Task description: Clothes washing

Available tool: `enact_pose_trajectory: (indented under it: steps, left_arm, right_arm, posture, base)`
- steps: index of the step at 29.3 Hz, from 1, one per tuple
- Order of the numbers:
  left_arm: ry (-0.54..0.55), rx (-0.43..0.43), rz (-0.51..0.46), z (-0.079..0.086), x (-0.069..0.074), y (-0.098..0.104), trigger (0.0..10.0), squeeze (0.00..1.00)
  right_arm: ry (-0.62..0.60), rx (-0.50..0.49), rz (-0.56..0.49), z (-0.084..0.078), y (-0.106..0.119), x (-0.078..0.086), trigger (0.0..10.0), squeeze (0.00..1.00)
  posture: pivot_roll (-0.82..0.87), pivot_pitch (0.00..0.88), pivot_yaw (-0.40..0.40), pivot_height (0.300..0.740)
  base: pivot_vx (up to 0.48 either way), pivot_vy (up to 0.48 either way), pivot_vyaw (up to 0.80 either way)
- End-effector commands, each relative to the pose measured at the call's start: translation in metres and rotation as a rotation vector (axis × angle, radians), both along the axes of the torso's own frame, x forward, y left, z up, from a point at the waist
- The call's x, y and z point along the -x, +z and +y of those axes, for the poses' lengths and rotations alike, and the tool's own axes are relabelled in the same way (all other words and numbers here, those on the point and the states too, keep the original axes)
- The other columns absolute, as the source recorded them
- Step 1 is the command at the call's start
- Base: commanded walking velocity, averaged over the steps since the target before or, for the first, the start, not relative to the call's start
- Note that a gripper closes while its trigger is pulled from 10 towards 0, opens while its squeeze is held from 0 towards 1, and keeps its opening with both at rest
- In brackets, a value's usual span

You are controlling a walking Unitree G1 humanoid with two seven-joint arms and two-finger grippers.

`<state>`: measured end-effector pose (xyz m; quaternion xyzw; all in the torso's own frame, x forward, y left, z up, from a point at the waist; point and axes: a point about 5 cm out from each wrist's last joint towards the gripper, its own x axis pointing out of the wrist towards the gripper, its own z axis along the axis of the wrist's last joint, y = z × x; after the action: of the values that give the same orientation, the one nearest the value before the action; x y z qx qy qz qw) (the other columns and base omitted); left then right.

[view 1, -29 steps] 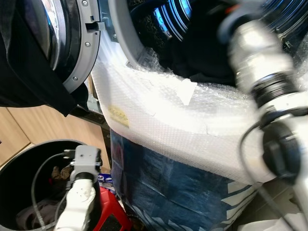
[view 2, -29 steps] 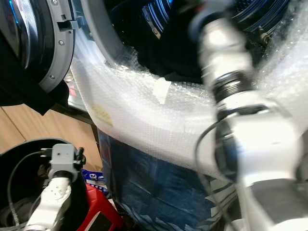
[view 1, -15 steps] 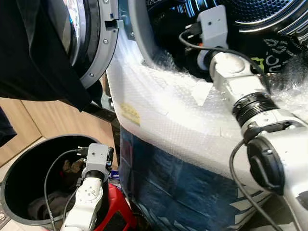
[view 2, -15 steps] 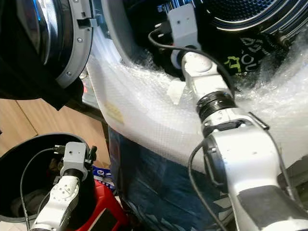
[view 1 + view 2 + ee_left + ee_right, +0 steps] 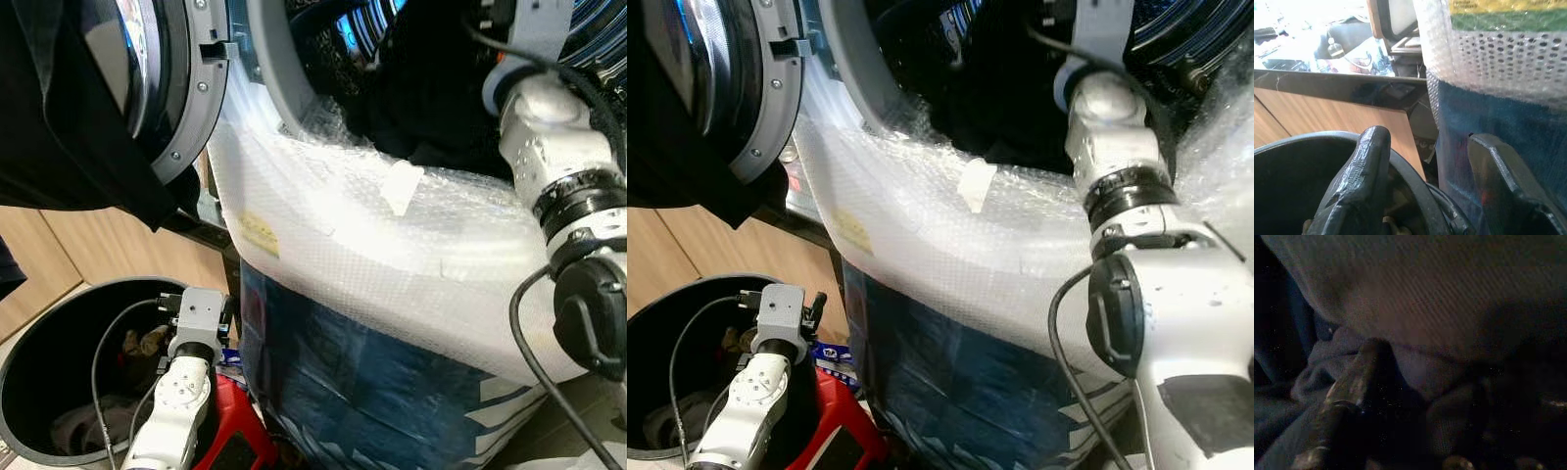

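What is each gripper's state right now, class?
Left gripper: jaws open, empty, above the black bin.
Right gripper: inside the washer drum among dark clothes; whether it grips anything cannot be told.

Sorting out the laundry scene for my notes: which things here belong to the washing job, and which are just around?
Job: washing machine drum, dark clothes, open door, black basket, right gripper, left gripper.
Around: bubble wrap, red stool, wooden panel.

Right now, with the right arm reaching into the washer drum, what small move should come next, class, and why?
Probably push the right gripper slightly deeper to seat the dark clothes in the drum, then withdraw. Its fingers lie against dark fabric in the wrist view, and the pile sits close to the bubble-wrapped lip. The left gripper hangs open over the black bin.
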<state>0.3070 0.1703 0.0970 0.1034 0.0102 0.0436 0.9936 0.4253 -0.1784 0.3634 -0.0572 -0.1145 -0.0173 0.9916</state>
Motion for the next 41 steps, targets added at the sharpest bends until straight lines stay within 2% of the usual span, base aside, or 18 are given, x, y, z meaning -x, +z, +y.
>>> enact_pose_trajectory:
  steps: [1, 8, 12, 13, 16, 23, 25, 26, 27, 28, 33, 36, 37, 39, 40, 41]
  left_arm:
    - [-0.014, -0.016, -0.009, 0.0, 0.0, 0.004, 10.0, 0.0]
    - [-0.023, -0.02, -0.007, 0.0, 0.001, 0.006, 10.0, 0.0]
    - [-0.033, -0.025, -0.007, -0.001, 0.0, 0.007, 10.0, 0.0]
    - [-0.037, -0.025, -0.006, -0.001, 0.001, 0.008, 10.0, 0.0]
    - [-0.044, -0.026, -0.004, -0.002, 0.001, 0.008, 10.0, 0.0]
    - [-0.059, -0.037, 0.002, -0.003, -0.001, 0.008, 10.0, 0.0]
    - [-0.06, -0.036, 0.003, -0.003, 0.0, 0.008, 10.0, 0.0]
    - [-0.063, -0.039, 0.004, -0.004, 0.0, 0.008, 10.0, 0.0]
    - [-0.065, -0.041, 0.006, -0.004, 0.0, 0.008, 10.0, 0.0]
    - [-0.067, -0.044, 0.005, -0.004, 0.0, 0.008, 10.0, 0.0]
    - [-0.067, -0.045, 0.004, -0.004, 0.0, 0.009, 10.0, 0.0]
    - [-0.068, -0.043, 0.004, -0.004, 0.0, 0.009, 10.0, 0.0]
    - [-0.068, -0.043, 0.004, -0.004, 0.0, 0.009, 10.0, 0.0]
    - [-0.075, -0.041, 0.004, -0.006, -0.001, 0.009, 10.0, 0.0]
    - [-0.075, -0.041, 0.004, -0.006, -0.001, 0.009, 10.0, 0.0]
    - [-0.077, -0.04, 0.003, -0.007, -0.001, 0.009, 10.0, 0.0]
  right_arm:
    - [0.012, -0.03, 0.018, -0.002, -0.006, -0.001, 10.0, 1.0]
    - [0.08, -0.053, -0.006, -0.004, -0.014, 0.0, 10.0, 1.0]
    - [0.066, -0.043, -0.02, -0.014, -0.017, 0.002, 10.0, 1.0]
    - [0.059, -0.056, -0.043, -0.021, -0.014, 0.004, 10.0, 1.0]
    - [0.058, -0.075, -0.068, -0.029, -0.01, 0.007, 10.0, 1.0]
    - [0.106, -0.077, -0.108, -0.034, -0.004, 0.016, 10.0, 1.0]
    - [0.139, -0.102, -0.144, -0.034, 0.001, 0.024, 10.0, 1.0]
    - [0.165, -0.124, -0.15, -0.032, 0.001, 0.028, 10.0, 0.68]
    - [0.184, -0.137, -0.153, -0.031, 0.001, 0.03, 10.0, 0.68]
    - [0.199, -0.146, -0.164, -0.029, 0.002, 0.034, 10.0, 0.0]
    - [0.224, -0.155, -0.183, -0.026, 0.001, 0.043, 10.0, 0.0]
    - [0.284, -0.199, -0.239, -0.027, 0.01, 0.063, 10.0, 0.0]
    - [0.284, -0.199, -0.239, -0.027, 0.01, 0.063, 10.0, 0.0]
    - [0.402, -0.23, -0.32, -0.022, 0.025, 0.08, 10.0, 0.0]
    - [0.402, -0.23, -0.32, -0.022, 0.025, 0.08, 10.0, 0.0]
    - [0.452, -0.223, -0.349, -0.018, 0.029, 0.086, 10.0, 0.0]
  posture:
    - [0.03, 0.001, 0.02, 0.74]
    - [0.01, 0.018, 0.034, 0.74]
    - [0.0, 0.026, 0.042, 0.74]
    - [0.0, 0.027, 0.048, 0.74]
    - [-0.01, 0.03, 0.051, 0.74]
    - [-0.02, 0.038, 0.057, 0.74]
    - [-0.02, 0.041, 0.058, 0.74]
    - [-0.03, 0.041, 0.058, 0.74]
    - [-0.03, 0.041, 0.058, 0.74]
    - [-0.03, 0.043, 0.057, 0.74]
    - [-0.02, 0.043, 0.058, 0.74]
    - [-0.04, 0.046, 0.059, 0.74]
    - [-0.04, 0.046, 0.059, 0.74]
    - [-0.04, 0.043, 0.057, 0.74]
    - [-0.04, 0.043, 0.057, 0.74]
    - [-0.04, 0.042, 0.056, 0.74]
  base:
    - [0.0, 0.0, 0.0]
    - [0.0, 0.0, 0.0]
    - [0.0, 0.0, 0.0]
    - [0.0, 0.0, 0.0]
    - [0.0, 0.0, 0.0]
    - [0.0, 0.0, 0.0]
    - [0.0, 0.0, 0.0]
    - [0.0, 0.0, 0.0]
    - [0.0, 0.0, 0.0]
    - [0.0, 0.0, 0.0]
    - [0.0, 0.0, 0.0]
    - [0.0, 0.0, 0.0]
    - [0.0, 0.0, 0.0]
    - [0.0, 0.0, 0.0]
    - [0.0, 0.0, 0.0]
    - [0.0, 0.0, 0.0]
